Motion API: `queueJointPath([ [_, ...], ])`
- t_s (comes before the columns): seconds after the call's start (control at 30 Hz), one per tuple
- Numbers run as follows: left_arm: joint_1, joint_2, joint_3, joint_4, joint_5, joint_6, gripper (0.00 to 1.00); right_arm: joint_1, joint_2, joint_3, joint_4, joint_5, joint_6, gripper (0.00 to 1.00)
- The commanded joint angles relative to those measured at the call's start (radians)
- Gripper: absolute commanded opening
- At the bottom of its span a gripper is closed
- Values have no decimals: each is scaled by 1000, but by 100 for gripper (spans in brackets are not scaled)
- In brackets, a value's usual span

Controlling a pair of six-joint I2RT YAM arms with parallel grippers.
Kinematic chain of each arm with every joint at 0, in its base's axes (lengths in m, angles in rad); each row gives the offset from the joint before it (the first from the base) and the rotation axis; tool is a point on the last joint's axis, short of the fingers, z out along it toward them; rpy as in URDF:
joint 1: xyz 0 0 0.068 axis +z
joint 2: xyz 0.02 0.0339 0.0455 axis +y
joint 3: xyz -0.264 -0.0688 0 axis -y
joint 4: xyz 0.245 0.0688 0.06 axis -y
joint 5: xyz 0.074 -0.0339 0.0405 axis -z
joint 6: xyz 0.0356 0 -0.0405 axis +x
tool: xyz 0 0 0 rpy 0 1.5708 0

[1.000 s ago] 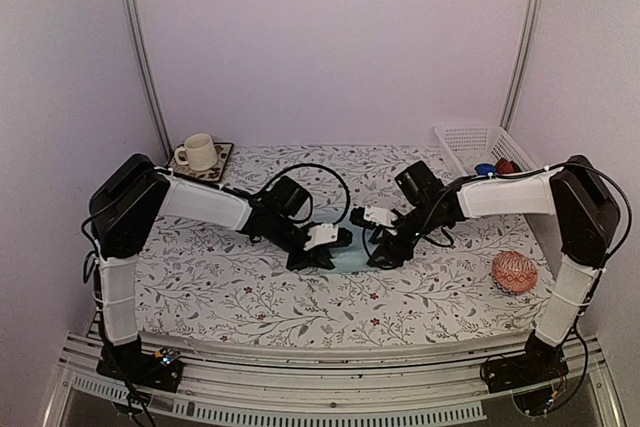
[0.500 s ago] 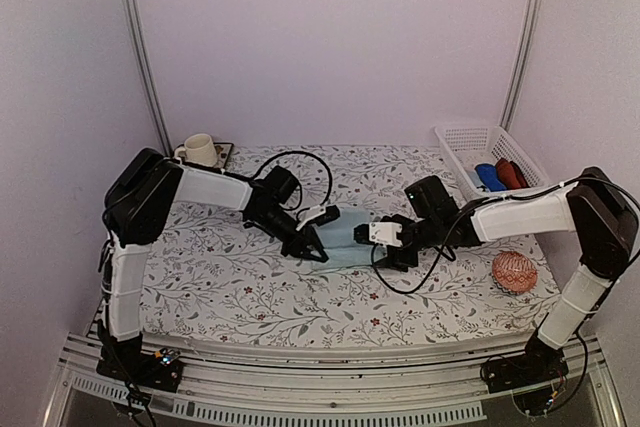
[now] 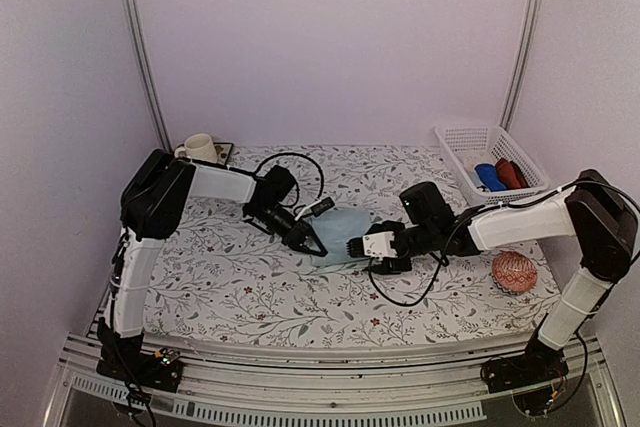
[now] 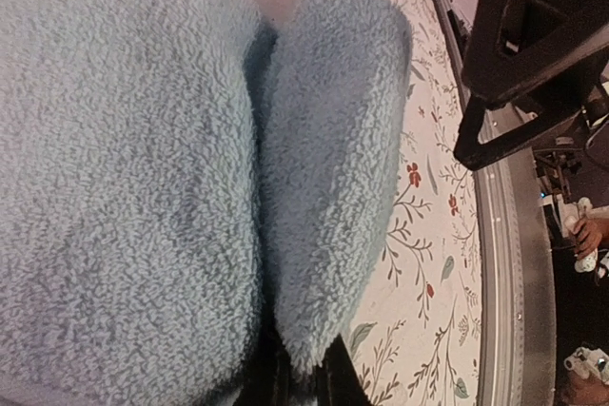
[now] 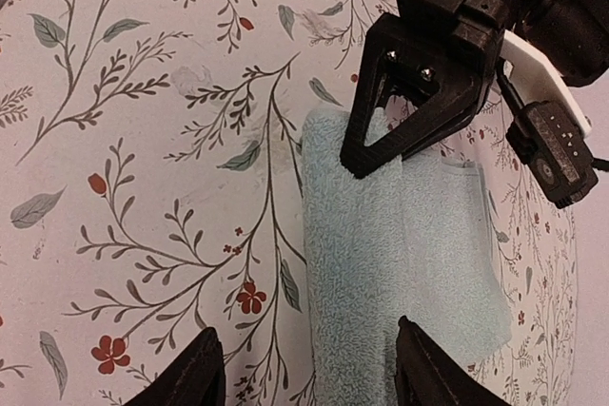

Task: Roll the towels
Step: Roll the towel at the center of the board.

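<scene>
Pinching the folded edge of the towel (image 5: 400, 263) at the middle of the desk (image 5: 143, 187), the left tool (image 5: 360, 164) is clamped; the right tool (image 5: 309, 368) gapes astride it, empty. I'd roll it snug and even.

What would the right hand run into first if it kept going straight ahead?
The blue towel, lying between the right hand's open fingers; beyond it, probably the left hand pinching the towel's far edge.
</scene>
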Motion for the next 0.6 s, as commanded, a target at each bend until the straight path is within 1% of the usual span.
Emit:
queueJointPath([
  [0.0,51,76,9,-63,-105,-37,0,4,44,-3,39,11,-30,61],
  [0.17,54,86,14,-64,-103,-43,0,7,112,34,44,68,-21,61],
  [0.3,54,92,16,-67,-108,-45,0,10,153,39,83,131,-13,60],
  [0.4,54,97,22,-71,-116,-45,0,13,139,30,99,109,-13,60],
  [0.5,54,110,40,-85,-116,-43,0,15,88,-8,148,66,-39,62],
  [0.57,54,118,50,-93,-117,-42,0,15,83,-7,155,72,-62,62],
])
